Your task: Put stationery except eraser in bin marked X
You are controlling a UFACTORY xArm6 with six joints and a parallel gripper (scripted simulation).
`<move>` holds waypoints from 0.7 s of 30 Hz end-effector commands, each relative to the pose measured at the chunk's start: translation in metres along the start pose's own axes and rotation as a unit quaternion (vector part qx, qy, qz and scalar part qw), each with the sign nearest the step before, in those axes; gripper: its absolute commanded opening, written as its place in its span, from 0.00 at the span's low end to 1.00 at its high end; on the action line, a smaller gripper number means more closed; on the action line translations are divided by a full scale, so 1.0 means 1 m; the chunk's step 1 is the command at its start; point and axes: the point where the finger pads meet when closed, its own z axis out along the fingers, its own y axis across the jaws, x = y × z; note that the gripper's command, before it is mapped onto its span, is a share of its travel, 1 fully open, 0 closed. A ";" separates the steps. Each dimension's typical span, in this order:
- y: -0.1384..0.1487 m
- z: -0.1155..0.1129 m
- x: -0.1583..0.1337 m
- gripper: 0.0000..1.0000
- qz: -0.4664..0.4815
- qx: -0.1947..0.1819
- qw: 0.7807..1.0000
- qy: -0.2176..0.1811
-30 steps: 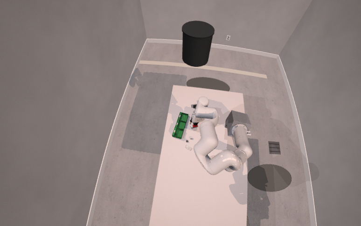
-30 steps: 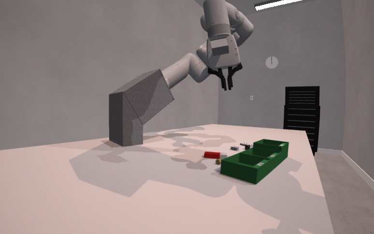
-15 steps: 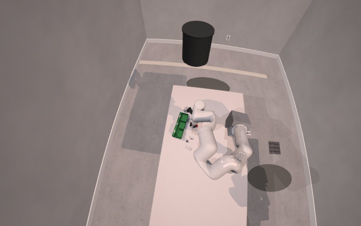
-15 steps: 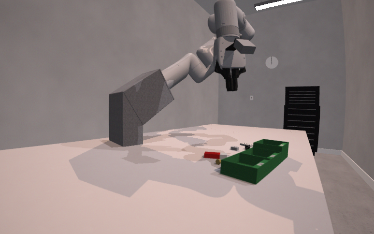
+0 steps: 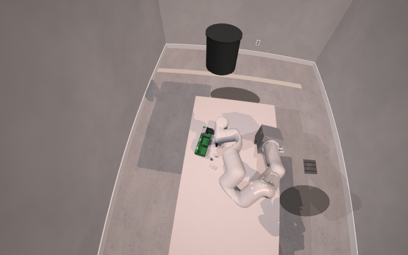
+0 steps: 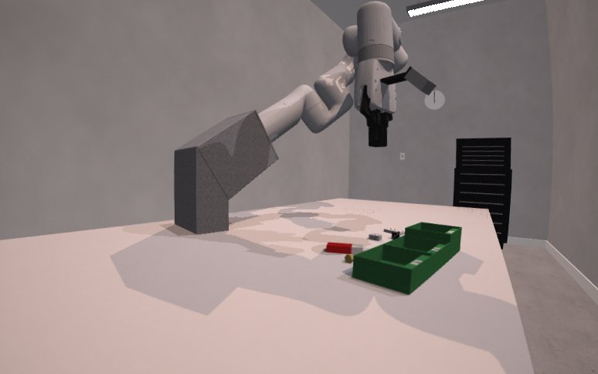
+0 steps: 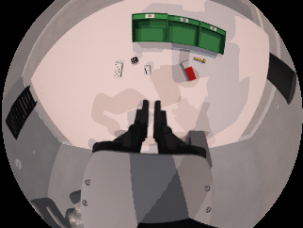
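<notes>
The pincer [image 6: 378, 140] is hanging high, closed on nothing. The red block [image 6: 338, 247] is looking light and stiff – I'd grab its long sides

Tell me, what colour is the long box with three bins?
Green, clearest in the exterior view.

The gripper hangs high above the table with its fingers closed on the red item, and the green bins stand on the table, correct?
Not quite. The gripper hangs high with fingers shut, but on nothing: the exterior view shows the red item lying on the table beside the green bins.
</notes>
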 end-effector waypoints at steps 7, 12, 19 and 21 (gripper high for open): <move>-0.006 0.000 0.003 0.07 -0.095 -0.012 0.995 0.000; -0.006 0.000 0.003 0.07 -0.095 -0.012 0.995 0.000; 0.033 0.030 0.034 0.07 0.020 -0.012 1.000 0.001; 0.044 0.038 0.043 0.07 0.020 -0.012 1.000 0.001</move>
